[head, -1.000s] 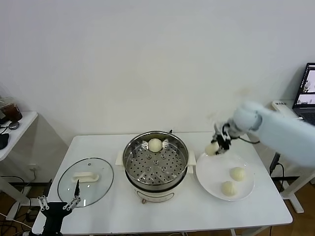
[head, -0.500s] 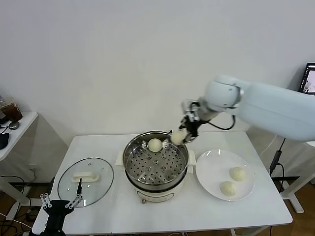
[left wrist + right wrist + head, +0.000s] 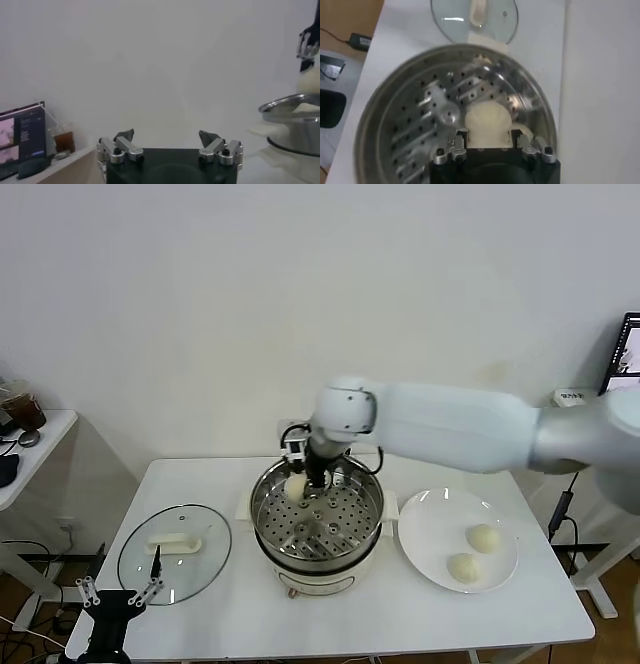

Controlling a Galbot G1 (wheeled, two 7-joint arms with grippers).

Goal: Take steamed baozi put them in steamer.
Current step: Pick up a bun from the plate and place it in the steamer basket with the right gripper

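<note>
Baozi (image 3: 488, 120) inside steamer (image 3: 410, 100)

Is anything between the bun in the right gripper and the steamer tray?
Nothing visible. The right gripper holds the bun over the open steamer, another bun already on its perforated tray below; the glass lid lies aside.

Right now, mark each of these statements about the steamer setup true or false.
1. The right end effector holds a baozi over the steamer. True.
2. Three baozi lie on the white plate. False: two lie there.
3. The glass lid covers the steamer. False: it lies flat on the table, on the steamer's left.
4. The left end effector is open and holds nothing. True.
5. The left end effector is inside the steamer. False: it sits low at the table's near left corner, beside the lid.
</note>
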